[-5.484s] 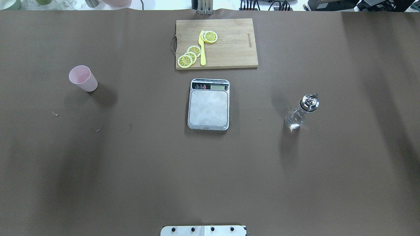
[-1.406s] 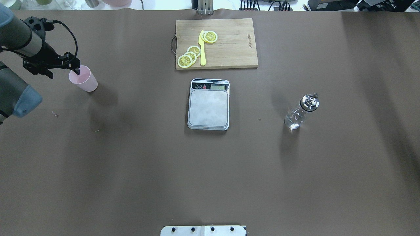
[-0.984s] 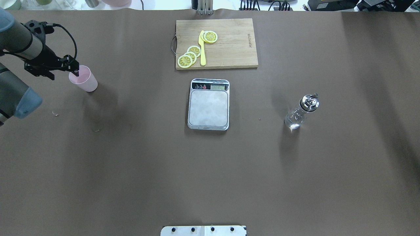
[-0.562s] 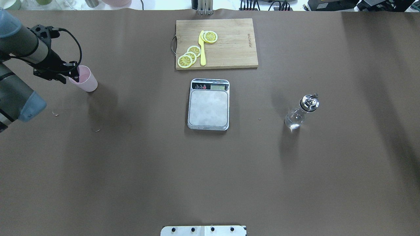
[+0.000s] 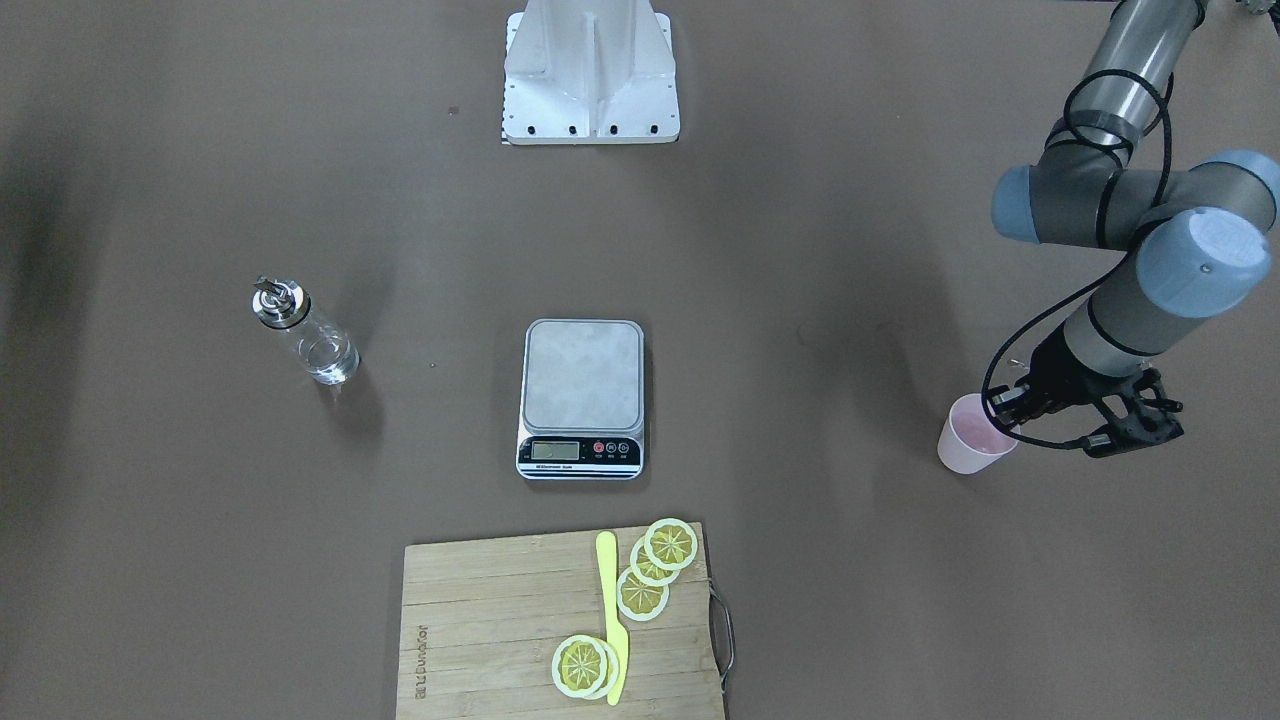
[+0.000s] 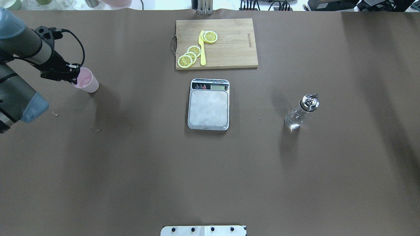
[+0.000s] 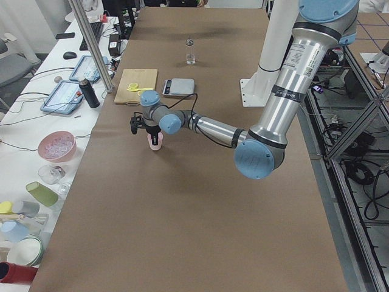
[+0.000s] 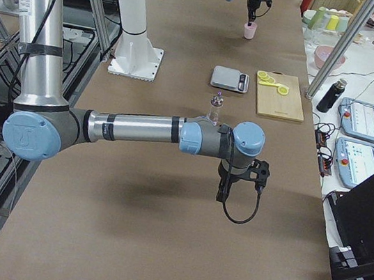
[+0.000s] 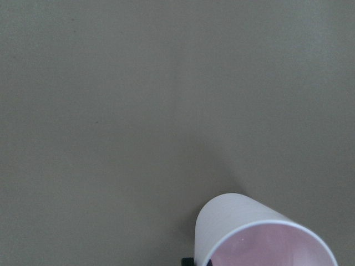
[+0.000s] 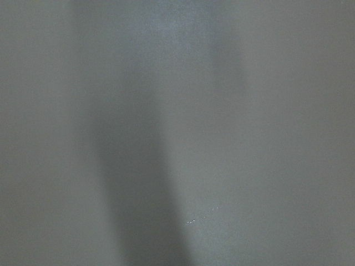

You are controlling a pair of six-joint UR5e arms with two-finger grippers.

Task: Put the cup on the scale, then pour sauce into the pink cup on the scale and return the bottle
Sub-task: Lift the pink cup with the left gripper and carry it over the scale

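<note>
Scale point(image 6: 208, 108) mid-table, cutting board point(image 6: 229, 42) behind — cup point(image 6: 87, 82) far left, seemingly at the left gripper point(image 6: 75, 74); bottle point(image 6: 299, 113) right.

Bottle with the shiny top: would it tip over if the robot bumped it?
Probably: the bottle stands tall and slim on a small base, with a metal cap on top. Its smooth glass likely feels slippery and could break.

Table point(image 6: 210, 170) was covered in a brown sheet; scale point(image 6: 208, 104) lay flat at centre; wooden cutting board point(image 6: 229, 46) lay just beyond it, not touching; bottle point(image 6: 300, 111) stood upright well to the right; cup point(image 6: 87, 82) was far left, contact with the sheet unclear; white base plate point(image 6: 203, 230) sat at the robot's edge.
</note>
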